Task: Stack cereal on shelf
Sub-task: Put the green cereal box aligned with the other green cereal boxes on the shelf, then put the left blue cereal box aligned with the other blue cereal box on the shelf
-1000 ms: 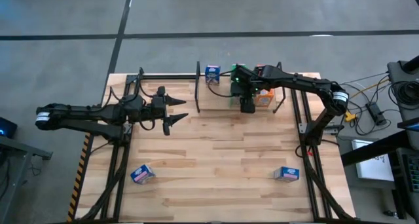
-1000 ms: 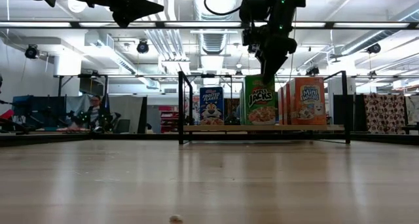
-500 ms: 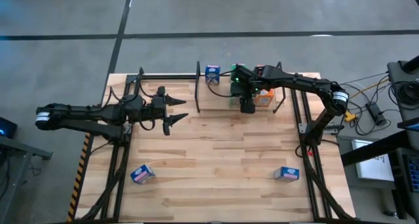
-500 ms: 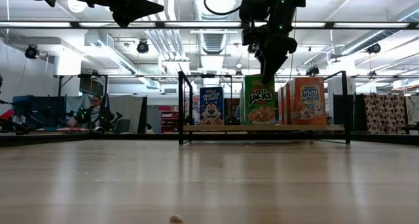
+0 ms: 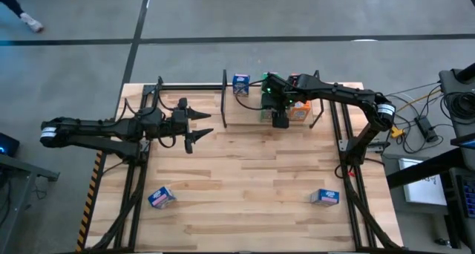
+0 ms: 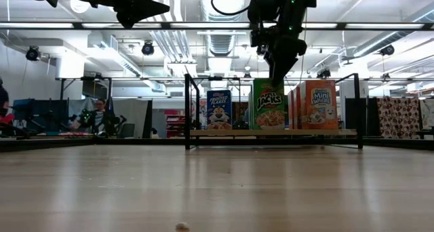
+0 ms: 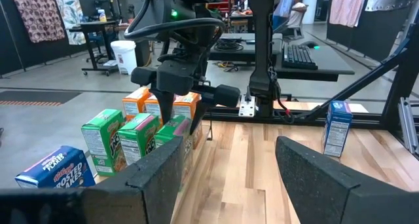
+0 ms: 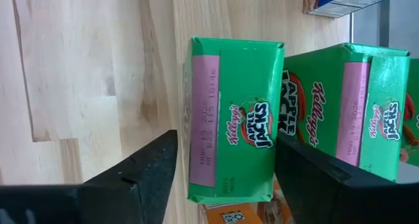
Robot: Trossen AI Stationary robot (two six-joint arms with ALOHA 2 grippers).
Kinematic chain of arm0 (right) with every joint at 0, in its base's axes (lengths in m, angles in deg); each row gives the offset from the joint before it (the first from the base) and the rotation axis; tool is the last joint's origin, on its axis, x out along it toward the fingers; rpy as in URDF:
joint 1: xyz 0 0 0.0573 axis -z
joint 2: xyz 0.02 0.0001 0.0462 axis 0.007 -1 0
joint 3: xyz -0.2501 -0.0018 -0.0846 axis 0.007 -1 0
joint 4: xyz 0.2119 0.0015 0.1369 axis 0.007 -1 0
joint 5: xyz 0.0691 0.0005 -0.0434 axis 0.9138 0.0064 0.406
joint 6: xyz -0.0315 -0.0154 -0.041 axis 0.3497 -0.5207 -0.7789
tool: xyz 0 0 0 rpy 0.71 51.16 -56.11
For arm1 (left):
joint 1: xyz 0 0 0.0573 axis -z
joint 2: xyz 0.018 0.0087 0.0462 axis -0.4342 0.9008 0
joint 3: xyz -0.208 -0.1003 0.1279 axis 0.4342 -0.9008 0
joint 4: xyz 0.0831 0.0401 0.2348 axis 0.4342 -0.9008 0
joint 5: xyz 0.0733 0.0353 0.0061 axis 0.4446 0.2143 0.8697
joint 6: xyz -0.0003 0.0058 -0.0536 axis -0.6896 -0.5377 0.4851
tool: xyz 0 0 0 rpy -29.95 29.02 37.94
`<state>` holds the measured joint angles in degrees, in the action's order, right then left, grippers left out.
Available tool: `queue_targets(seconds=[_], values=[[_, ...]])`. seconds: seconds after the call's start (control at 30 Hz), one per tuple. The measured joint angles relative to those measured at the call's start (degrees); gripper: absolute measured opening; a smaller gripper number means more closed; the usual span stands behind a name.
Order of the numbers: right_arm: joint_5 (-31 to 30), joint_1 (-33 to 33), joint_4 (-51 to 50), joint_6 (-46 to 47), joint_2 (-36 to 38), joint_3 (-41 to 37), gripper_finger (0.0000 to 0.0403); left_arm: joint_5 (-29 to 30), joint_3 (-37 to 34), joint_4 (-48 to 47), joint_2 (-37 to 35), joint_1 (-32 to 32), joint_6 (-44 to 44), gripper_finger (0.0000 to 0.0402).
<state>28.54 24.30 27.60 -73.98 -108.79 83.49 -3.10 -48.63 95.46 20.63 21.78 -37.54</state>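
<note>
Shelf [image 6: 271, 132] is seen at upper centre of the high view, its long axis running left to right. Left gripper [image 5: 199, 125], at centre left, is held with fingers spread, empty, above bare tabletop. Blue box [image 6: 218, 110] stands upright on the shelf's left. Green box [image 8: 234, 122] stands upright at its front middle, straddled by the right gripper [image 8: 222, 178], fingers parted, no contact visible. Orange boxes [image 6: 315, 104] stand rightward.
</note>
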Motion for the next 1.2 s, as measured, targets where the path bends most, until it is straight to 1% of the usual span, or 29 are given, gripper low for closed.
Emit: queue_targets(seconds=[0.3, 0.53, 0.67, 0.83, 0.97, 1.1, 1.2], values=[[0.0, 0.0, -1.3, 0.1, 0.6, 0.7, 0.0261, 0.0, 0.0, 0.0, 0.0, 0.0, 0.0, 0.0225], [0.0, -0.5, -6.3, 2.9, 0.7, 6.7, 0.0267, 0.0, 0.0, 0.0, 0.0, 0.0, 0.0, 0.0225], [0.1, -2.4, -9.3, 6.0, 0.7, 10.7, 0.0258, 0.0, 0.0, 0.0, 0.0, 0.0, 0.0, 0.0225], [0.5, -6.0, -10.0, 9.3, 1.5, 12.4, 0.0229, 0.0, 0.0, 0.0, 0.0, 0.0, 0.3, 0.0225], [0.5, -10.1, -9.3, 11.4, 3.1, 10.5, 0.0188, 0.0, 0.0, 0.0, 0.0, 0.0, 0.7, 0.0225], [0.5, -14.4, -3.9, 12.8, 6.0, 4.8, 0.0135, 0.0, 0.0, 0.0, 0.0, 0.0, 1.3, 0.0225], [0.5, -17.2, 4.1, 13.0, 9.4, -1.9, 0.0098, 0.0, 0.0, 0.0, 0.0, 0.0, 2.3, 0.0225]])
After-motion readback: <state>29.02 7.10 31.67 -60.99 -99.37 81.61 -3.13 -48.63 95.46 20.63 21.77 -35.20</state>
